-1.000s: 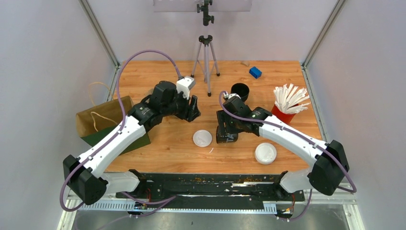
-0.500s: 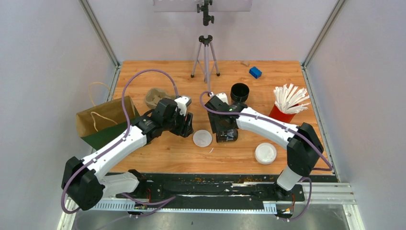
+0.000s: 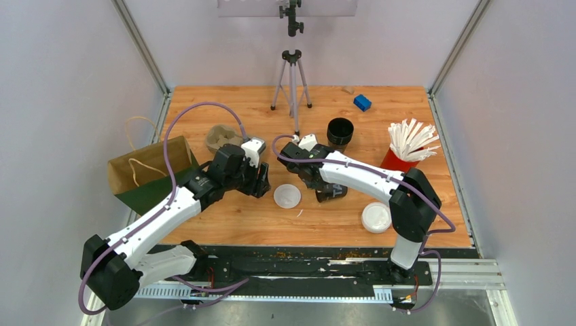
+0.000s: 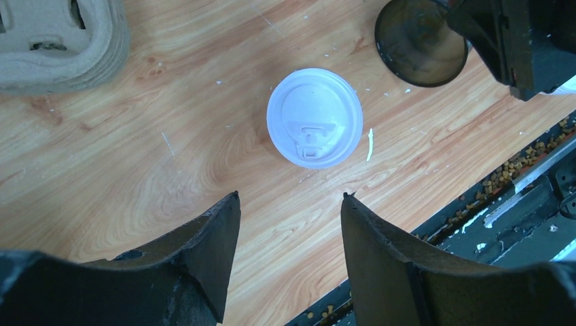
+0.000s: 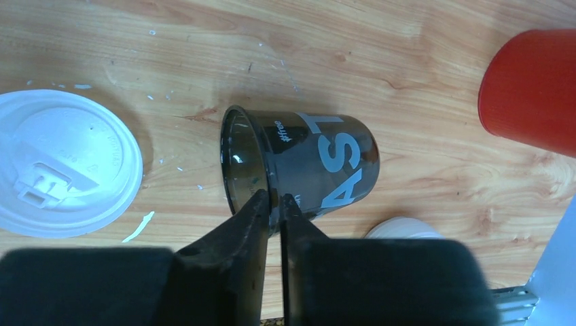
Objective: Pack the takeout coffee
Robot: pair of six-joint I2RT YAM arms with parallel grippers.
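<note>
One dark plastic cup (image 5: 319, 159) with white lettering is turned on its side near the middle of the surface (image 3: 238, 217). It carries no lid, and its open mouth faces the white lid (image 4: 314, 117). Whether the cup rests on the wood or is raised off it cannot be told.

The right claw (image 5: 273, 204) is pressed together on the cup's rim, pinching the wall at the mouth, with one finger inside and one outside.

The white lid lies just beside the cup, on the left arm's side, apart from it and top side up. The left claw (image 4: 289, 204) hangs to the left of this lid. It is spread wide, touches nothing, and its fingers (image 4: 204, 251) are clear of the lid.

A second white lid (image 3: 375, 217) sits to the right, nearer the front edge; whether a cup stands under it cannot be told.

Farther out:
- a black cup stack (image 3: 340, 130) behind the right claw
- a red cup (image 3: 401, 163) holding white sticks, at the right
- a cardboard carrier (image 4: 61, 41) behind the left claw
- a brown paper bag (image 3: 146, 170) at the left edge
- a blue block (image 3: 362, 102) and a tripod (image 3: 292, 75) at the rear
</note>
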